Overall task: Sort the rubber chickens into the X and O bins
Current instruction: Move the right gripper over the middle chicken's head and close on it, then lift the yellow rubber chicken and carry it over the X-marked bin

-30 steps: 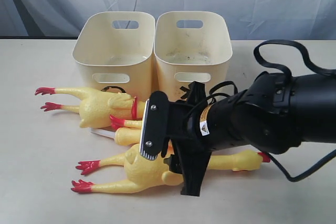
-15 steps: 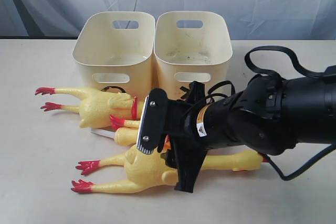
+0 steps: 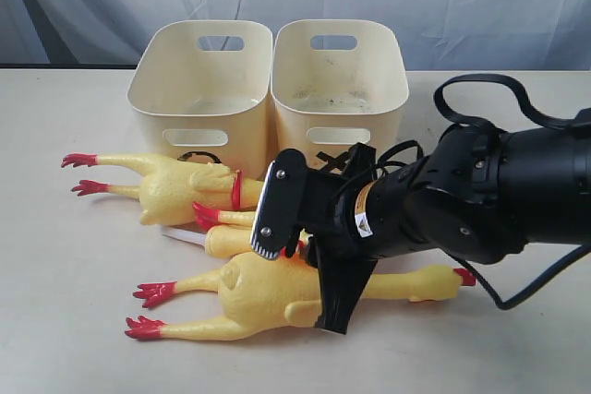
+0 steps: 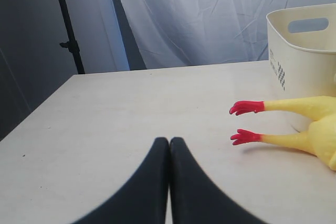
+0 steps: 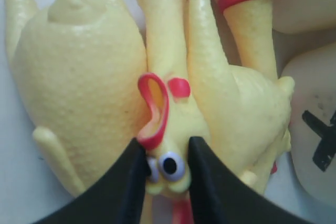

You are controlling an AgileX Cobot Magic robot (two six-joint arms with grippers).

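My right gripper is shut on a chicken head with a bulging eye and red comb. Its fingers press both sides of the head, and its neck runs away between two yellow bodies. In the exterior view the front whole chicken lies under my right arm. The headless body with a red neck ring lies before the O bin. The X bin stands right of the O bin. My left gripper is shut on nothing above bare table, left of two red feet.
A pale grey curtain hangs behind the table. A black cable loops above my right arm. A dark stand pole stands beyond the table's far corner in the left wrist view. The bins touch side by side.
My right gripper has shifted slightly up and to the right over the chickens, uncovering more of the front chicken's body. The bins and other chickens have not moved.
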